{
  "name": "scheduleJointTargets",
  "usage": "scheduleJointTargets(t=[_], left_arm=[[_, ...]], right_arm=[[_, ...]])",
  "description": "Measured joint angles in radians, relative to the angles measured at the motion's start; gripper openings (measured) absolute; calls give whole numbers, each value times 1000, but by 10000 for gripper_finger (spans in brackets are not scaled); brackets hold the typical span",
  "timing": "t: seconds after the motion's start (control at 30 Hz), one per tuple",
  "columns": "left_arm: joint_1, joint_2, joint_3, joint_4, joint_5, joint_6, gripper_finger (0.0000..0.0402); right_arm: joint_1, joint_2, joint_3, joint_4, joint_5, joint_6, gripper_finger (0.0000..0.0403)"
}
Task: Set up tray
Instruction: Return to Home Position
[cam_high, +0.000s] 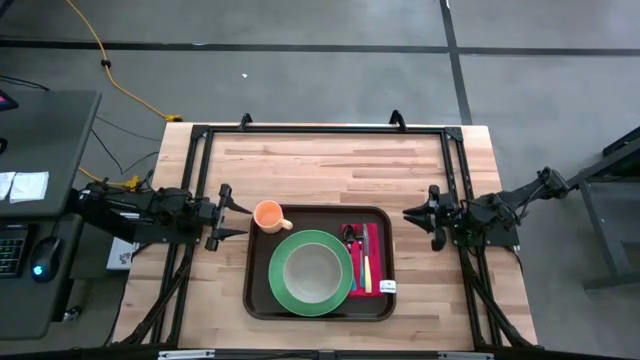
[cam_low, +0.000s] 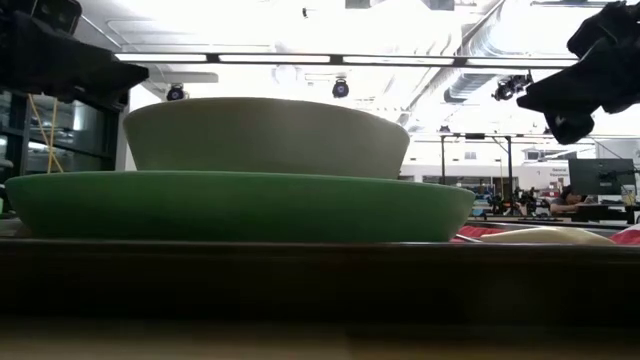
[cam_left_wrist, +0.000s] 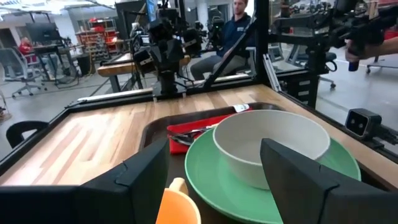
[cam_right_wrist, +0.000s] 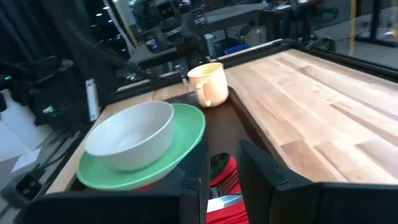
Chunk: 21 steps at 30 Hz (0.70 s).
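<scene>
Tray (cam_high: 318, 217), dark brown, round-cornered rectangle

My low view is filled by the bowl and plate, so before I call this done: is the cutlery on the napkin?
Observer: Yes. The high view shows the cutlery lying on the red napkin, to the right of the green plate.
Operator: Is there a cup anywhere?
Observer: An orange cup stands in the corner of the tray nearest the left hand.
Operator: Are the hands clear?
Observer: The left hand is off the tray's left edge and the right hand is off its right edge. The left is open, the right nearly closed, and both are empty.
</scene>
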Motion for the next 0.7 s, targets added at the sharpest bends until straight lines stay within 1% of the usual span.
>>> scheduleJointTargets(t=[0.17,0.23,0.5,0.7], left_arm=[[0,0,0,-19,1,1,282],[0,0,0,-19,1,1,282],[0,0,0,-20,0,2,282],[0,0,0,-23,-3,2,282]], right_arm=[[0,0,0,-1,-67,-7,58],[0,0,-1,5,-77,-7,58],[0,0,-2,25,-60,5,58],[0,0,-2,28,-62,105,58]])
